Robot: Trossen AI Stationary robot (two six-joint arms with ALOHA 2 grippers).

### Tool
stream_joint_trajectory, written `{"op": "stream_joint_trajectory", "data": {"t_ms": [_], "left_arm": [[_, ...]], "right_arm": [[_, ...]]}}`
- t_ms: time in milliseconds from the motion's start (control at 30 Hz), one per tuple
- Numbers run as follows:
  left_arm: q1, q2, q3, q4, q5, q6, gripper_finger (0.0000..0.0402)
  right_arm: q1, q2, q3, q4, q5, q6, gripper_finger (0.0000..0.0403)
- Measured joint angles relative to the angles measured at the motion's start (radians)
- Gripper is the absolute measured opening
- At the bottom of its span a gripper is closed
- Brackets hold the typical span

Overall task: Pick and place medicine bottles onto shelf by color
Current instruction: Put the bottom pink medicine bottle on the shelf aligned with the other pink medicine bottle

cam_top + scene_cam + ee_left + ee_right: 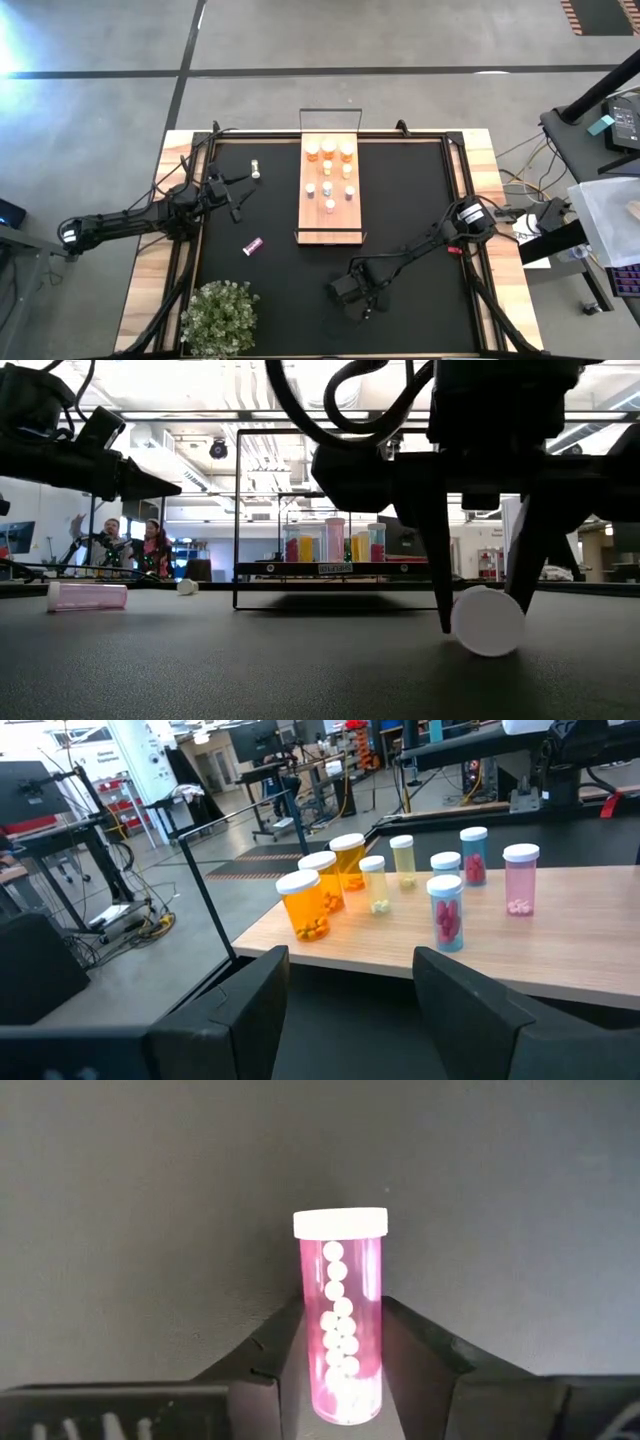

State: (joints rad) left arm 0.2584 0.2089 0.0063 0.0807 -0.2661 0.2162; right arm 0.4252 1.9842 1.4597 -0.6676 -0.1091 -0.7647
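Take the wooden shelf [330, 225] as your landmark: it runs from far to near in the far middle of the black mat [410, 200], its black wire frame standing up at each end. Your right gripper [338, 1342] is down on the mat on the near side of the shelf, a little toward the right arm's side, and its two dark fingers [270, 1350] are clenched against the sides of a slim pink bottle [340, 1320] that lies flat on the mat. You can see white round pills stacked inside it, and its white cap [487, 621] points away from the wrist; in the low view that cap sits low between the fingers, at the mat. Your left gripper [350, 1010] hovers off the left side of the shelf, facing it, its fingers spread apart with nothing between them. On the shelf, the bottles stand upright with white caps: three wide amber-orange bottles [311, 905] in a row at the far end, two pale yellowish bottles [375, 885] next to them, then three blue ones and a pink one [447, 913] spread toward the near end. Off the shelf, another pink bottle [252, 245] lies on its side on the mat toward the left arm's side of the shelf's near end, and a small pale bottle [257, 169] sits on the mat beyond the left gripper, level with the shelf's far end. A potted green plant [220, 315] stands at the near left corner of the table, well apart from the shelf.
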Motion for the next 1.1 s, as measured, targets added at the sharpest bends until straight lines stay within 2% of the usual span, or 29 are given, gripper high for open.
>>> {"op": "stream_joint_trajectory", "data": {"t_ms": [267,433,533,967,1100], "left_arm": [[0.0,-0.001,0.0,0.0,0.0,0.0,0.0199],[0.0,0.0,0.0,0.0,0.0,0.0,0.0199],[0.0,0.0,0.0,0.0,0.0,0.0,0.0199],[0.0,0.0,0.0,0.0,0.0,0.0,0.0199],[0.0,0.0,0.0,0.0,0.0,0.0,0.0199]], "right_arm": [[-0.002,-0.042,-0.001,-0.017,0.008,0.138,0.0096],[-0.006,-0.157,-0.028,-0.011,0.0,0.237,0.0099],[-0.006,-0.259,-0.1,0.042,-0.007,0.29,0.01],[-0.005,-0.794,-0.706,0.718,0.014,0.57,0.01],[-0.004,-0.916,-0.855,0.961,0.124,0.571,0.01]]}}
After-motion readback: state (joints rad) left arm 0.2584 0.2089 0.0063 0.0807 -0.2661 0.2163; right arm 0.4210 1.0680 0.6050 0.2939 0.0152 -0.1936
